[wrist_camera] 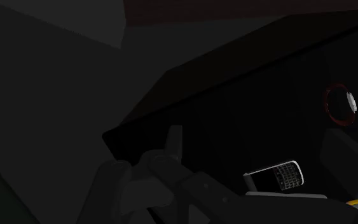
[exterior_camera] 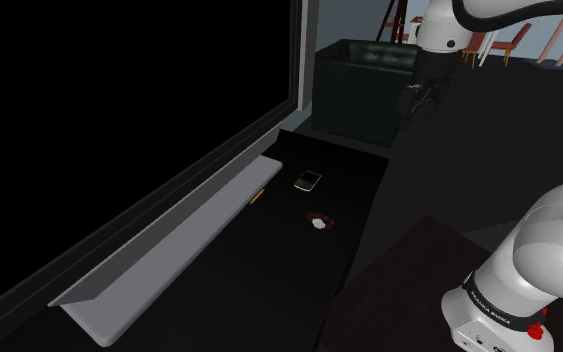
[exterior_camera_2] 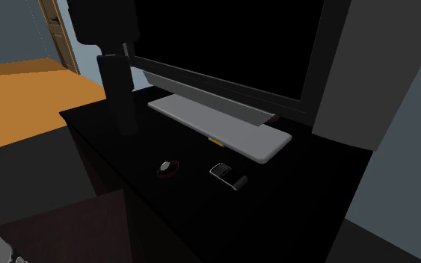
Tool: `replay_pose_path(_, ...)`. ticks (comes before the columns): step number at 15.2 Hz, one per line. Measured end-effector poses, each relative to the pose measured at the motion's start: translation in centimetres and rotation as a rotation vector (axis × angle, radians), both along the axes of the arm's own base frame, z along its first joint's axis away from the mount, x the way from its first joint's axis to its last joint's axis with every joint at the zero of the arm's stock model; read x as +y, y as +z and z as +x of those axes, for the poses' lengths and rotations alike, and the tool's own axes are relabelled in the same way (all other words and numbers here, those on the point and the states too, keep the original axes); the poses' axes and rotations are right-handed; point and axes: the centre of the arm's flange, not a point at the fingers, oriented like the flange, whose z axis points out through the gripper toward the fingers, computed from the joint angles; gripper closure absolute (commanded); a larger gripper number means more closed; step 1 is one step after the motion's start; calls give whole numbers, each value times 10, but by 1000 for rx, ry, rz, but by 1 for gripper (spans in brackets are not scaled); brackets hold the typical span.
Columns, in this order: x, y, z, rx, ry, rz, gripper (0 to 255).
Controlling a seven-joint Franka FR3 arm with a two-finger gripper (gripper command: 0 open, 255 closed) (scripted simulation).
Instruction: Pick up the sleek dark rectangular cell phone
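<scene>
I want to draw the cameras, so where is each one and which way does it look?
Shoulder view: beside the stand, looking along the black tabletop; white arm lower right.
Second exterior view: across the tabletop, facing the big black screen; white arm bit lower left.
Wrist view: at the arm's end, looking past the dim gripper.
All share the cell phone.

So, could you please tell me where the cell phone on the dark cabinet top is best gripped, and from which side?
Probably across its two long edges, near the middle, coming straight down from above. The cell phone lies flat and face up on the cabinet top, so only its thin sides offer a hold; the red-rimmed round thing lies apart.
</scene>
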Motion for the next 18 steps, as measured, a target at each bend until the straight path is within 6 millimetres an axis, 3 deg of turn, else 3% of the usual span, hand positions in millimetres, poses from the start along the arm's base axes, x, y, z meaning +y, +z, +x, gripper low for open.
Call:
replay_pose_path(2, 4, -5, 3, 0, -15, 2, 0)
replay_pose_path(6, 22, -38, 27, -5, -136, 17, 0)
replay_pose_path(12, 52, -91, 78, -15, -344, 43, 0)
replay_pose_path(18, 60, -145, 128, -25, -555, 69, 0)
